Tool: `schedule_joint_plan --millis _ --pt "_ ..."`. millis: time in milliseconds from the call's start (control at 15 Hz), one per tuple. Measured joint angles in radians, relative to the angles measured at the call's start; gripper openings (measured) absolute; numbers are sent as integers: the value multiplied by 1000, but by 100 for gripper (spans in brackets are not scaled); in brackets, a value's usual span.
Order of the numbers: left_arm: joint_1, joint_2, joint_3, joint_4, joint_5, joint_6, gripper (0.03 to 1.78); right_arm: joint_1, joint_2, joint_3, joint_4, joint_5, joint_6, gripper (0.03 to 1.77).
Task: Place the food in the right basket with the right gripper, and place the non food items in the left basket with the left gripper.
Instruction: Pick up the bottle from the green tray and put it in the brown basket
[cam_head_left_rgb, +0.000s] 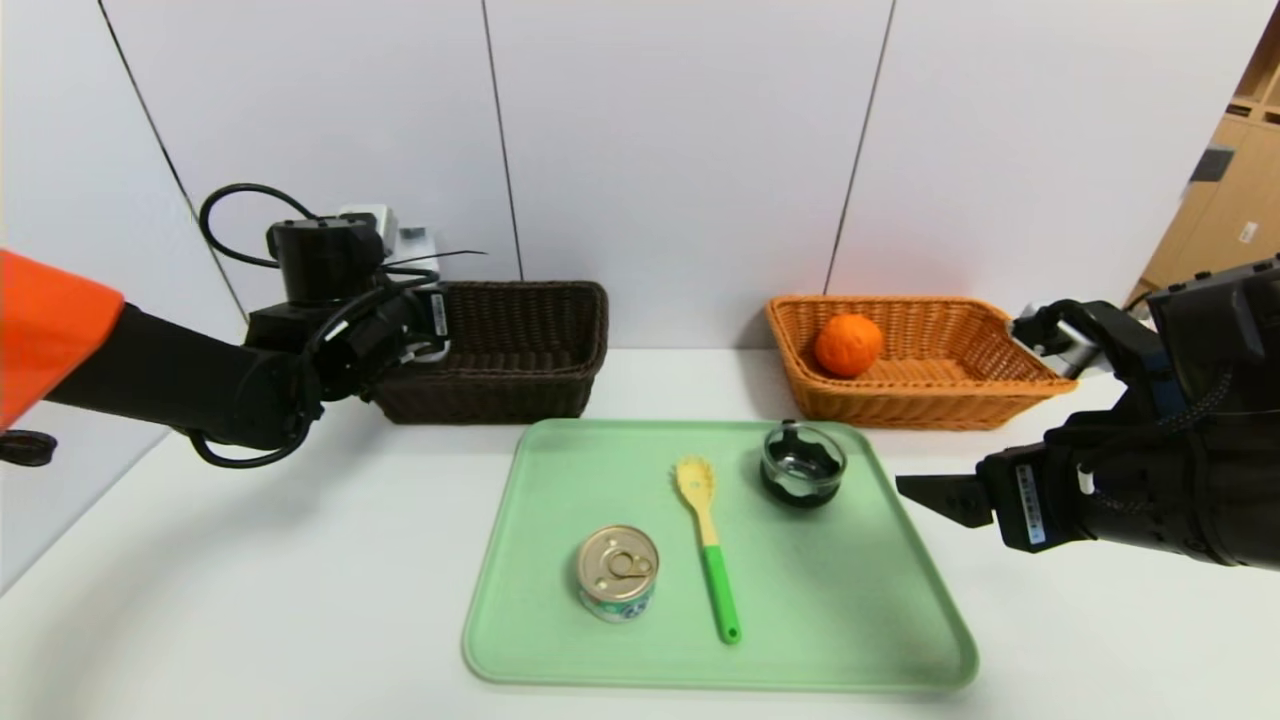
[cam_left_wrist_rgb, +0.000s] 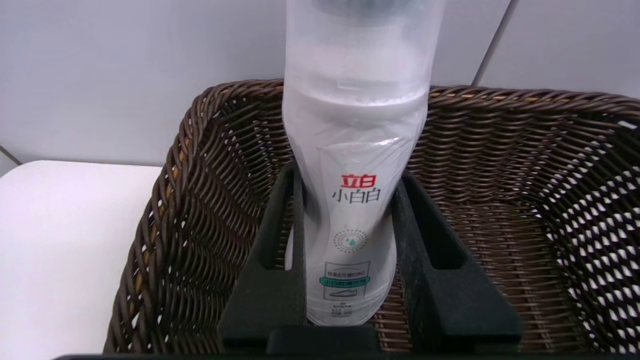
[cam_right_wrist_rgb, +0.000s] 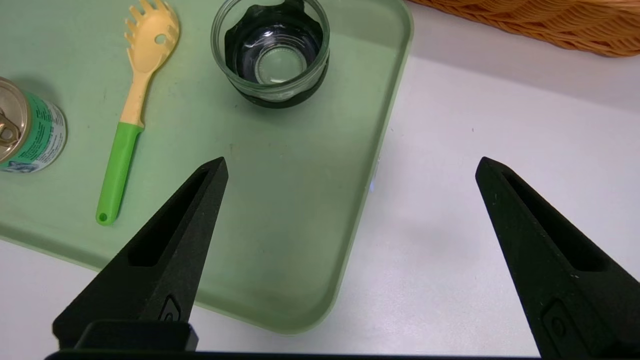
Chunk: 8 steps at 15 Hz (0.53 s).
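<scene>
We saw the left gripper (cam_left_wrist_rgb: 350, 200) clamped on the white bottle (cam_left_wrist_rgb: 352, 150), its fingers (cam_left_wrist_rgb: 272, 260) pressing both sides of the label, held over the open dark basket (cam_left_wrist_rgb: 500, 165). In the head view that gripper (cam_head_left_rgb: 425, 335) sat at the left edge of the dark basket (cam_head_left_rgb: 520, 350), upper left of centre, with nothing between the bottle and the basket floor.

The right gripper (cam_right_wrist_rgb: 350, 170) had its fingers wide apart and gripped nothing, hovering over the right edge of the green tray (cam_right_wrist_rgb: 310, 210) and the white table (cam_right_wrist_rgb: 450, 200). Ahead of it on the tray stood the glass dish (cam_right_wrist_rgb: 272, 55), the spoon (cam_right_wrist_rgb: 137, 95) and the can (cam_right_wrist_rgb: 30, 135), well apart from one another. The orange (cam_head_left_rgb: 848, 345) lay in the tan basket (cam_head_left_rgb: 960, 395), upper right.
</scene>
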Motion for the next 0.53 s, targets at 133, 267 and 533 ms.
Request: schedule_joint_plan --millis 133,267,533 --pt "13 35 -13 -2 0 0 53 -1 -4 4 1 1 0 171" --pt "20 61 -29 -2 2 -1 53 -1 -7 5 1 0 0 171" --pt "23 84 -40 -2 1 1 73 -1 -10 8 1 1 0 171"
